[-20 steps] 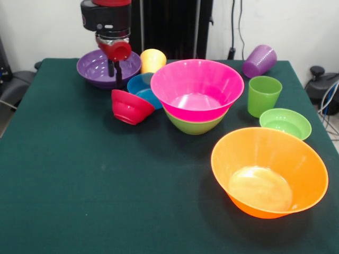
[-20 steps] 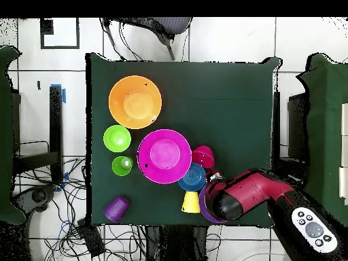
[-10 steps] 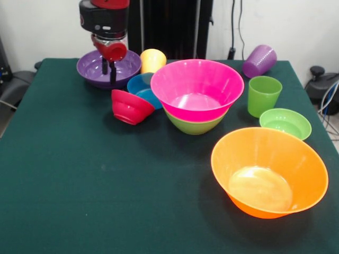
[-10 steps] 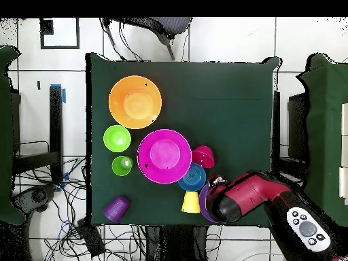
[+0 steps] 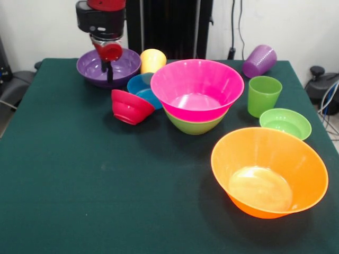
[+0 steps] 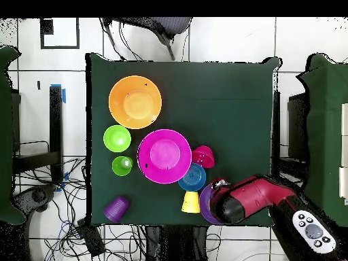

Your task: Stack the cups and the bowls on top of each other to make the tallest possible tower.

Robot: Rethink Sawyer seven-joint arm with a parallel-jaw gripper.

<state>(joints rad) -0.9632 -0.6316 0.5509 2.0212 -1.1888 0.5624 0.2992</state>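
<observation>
Glossy moulded plastic: purple bowl (image 5: 108,67) directly beneath the gripper (image 5: 107,69), with red bowl (image 5: 130,107), blue bowl (image 5: 143,89) and pink bowl (image 5: 197,89) just beside it; the orange bowl (image 5: 268,171), well apart, shows a bright sheen. Translucent ribbed plastic: purple cup (image 5: 259,60). Matt green cloth: table (image 5: 79,180). Smooth red-and-black casing: arm (image 6: 262,197).

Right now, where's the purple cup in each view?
Front view: purple cup lies on its side at the table's far right corner, behind the green cup.
Overhead view: purple cup sits lower left, below the green cup.
Shared landmark: the pink bowl.
</observation>
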